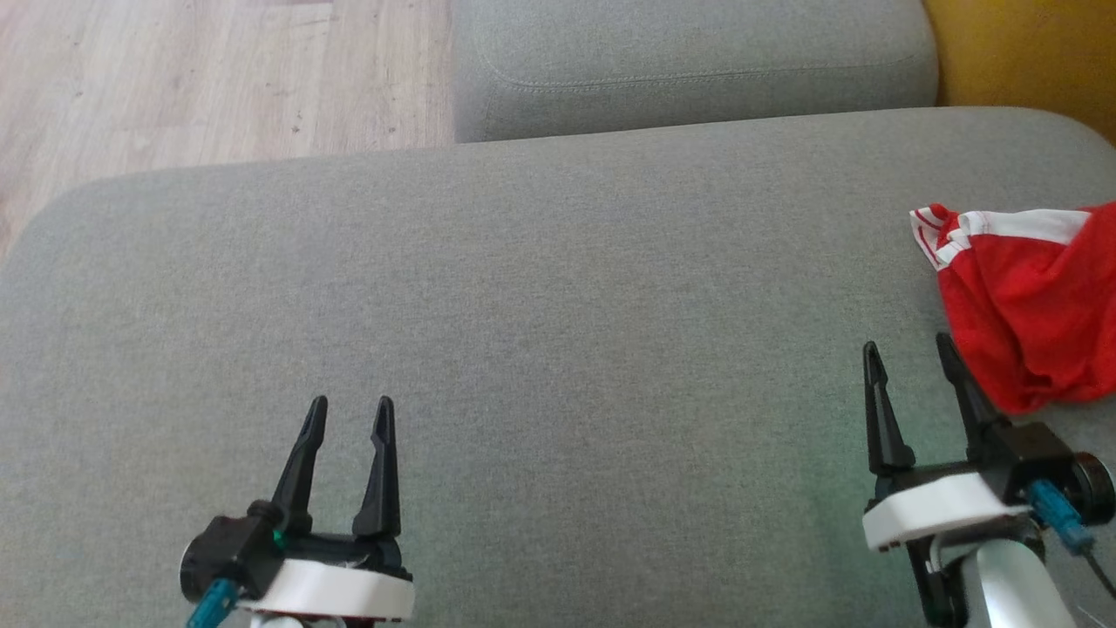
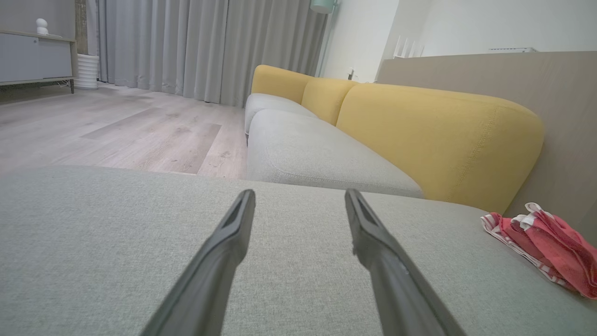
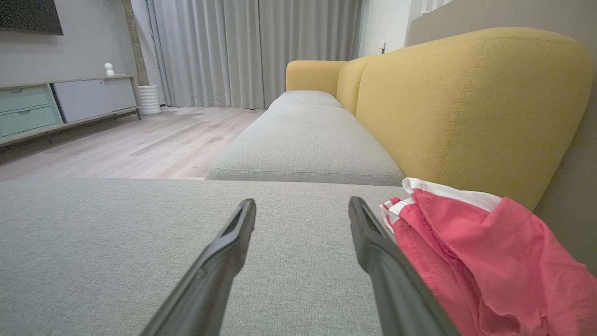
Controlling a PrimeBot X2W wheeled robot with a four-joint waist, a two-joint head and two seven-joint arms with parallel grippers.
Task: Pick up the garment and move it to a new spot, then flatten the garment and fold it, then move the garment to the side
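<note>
**Site:** large grey woven-fabric sofa seat cushion (image 1: pixel 523 288), flat, mostly bare. Beyond its far edge there is a second grey fabric cushion (image 1: pixel 697 70). Pale wood-plank floor (image 1: pixel 174 78) at far left, mustard-yellow padded backrest (image 1: pixel 1020 52) at far right corner.

**Task item:** crumpled red fabric garment w/ white striped trim (image 1: pixel 1029 296). It lies bunched on the seat cushion at the right edge and is partly cut off by the frame in head view. White band is on the far side; red cloth sits in loose heaps. Right wrist view places it near the yellow backrest.

**Left fingers** (image 1: pixel 381 471): two long dark prongs, spread apart, nothing between them. Positioned over near-left part of cushion, pointing away from robot, well apart from garment.

**Right fingers** (image 1: pixel 881 419): likewise spread wide, w/ only grey fabric showing in the gap. Outer finger sits just beside garment's near-left edge; contact cannot be confirmed.

**Background, right wrist view:** grey pleated curtains (image 3: pixel 252 51) and a low cabinet (image 3: pixel 60 102) along the wall.
</note>
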